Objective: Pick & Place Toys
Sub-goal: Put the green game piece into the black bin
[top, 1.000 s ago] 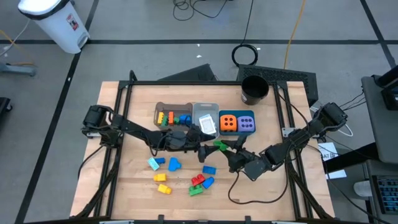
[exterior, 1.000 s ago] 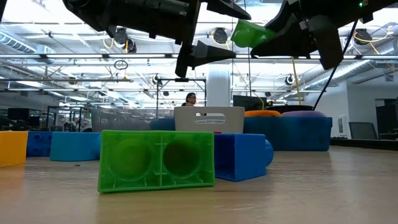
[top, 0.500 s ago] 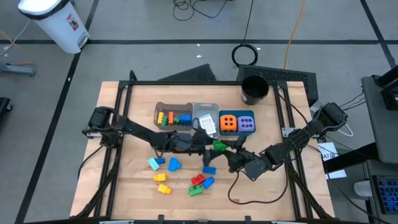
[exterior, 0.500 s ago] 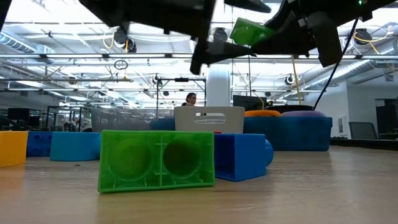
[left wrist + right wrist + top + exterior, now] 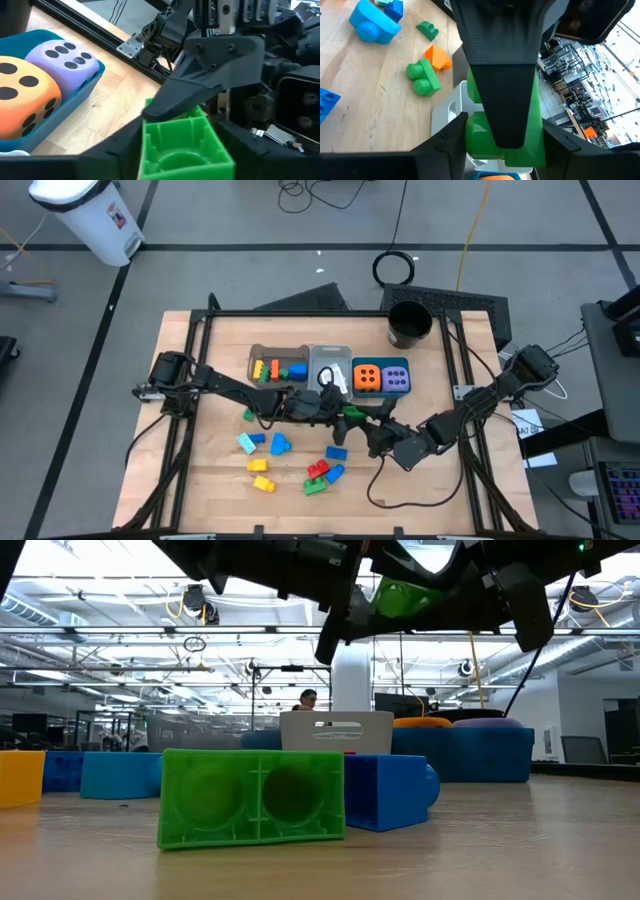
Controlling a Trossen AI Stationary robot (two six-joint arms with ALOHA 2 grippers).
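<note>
Nearest the tabletop's (image 5: 200,480) front edge lie nine loose bricks: two yellow (image 5: 262,483), one green (image 5: 314,487), one red (image 5: 317,470), four blue (image 5: 281,444) and one teal (image 5: 246,443). Above the middle of the tabletop the right end effector (image 5: 356,417) is clenched on another, a green brick (image 5: 352,413), held in the air. The left end effector (image 5: 335,408), fingers spread, has slid toward it since a second ago and now flanks the same brick; the right arm has not moved. Beyond, along the back, stand three bins: a grey bin (image 5: 277,363) with small bricks, a clear bin (image 5: 330,361), and a teal bin (image 5: 395,365) holding two dotted cubes, orange (image 5: 367,378) and purple (image 5: 396,379).
</note>
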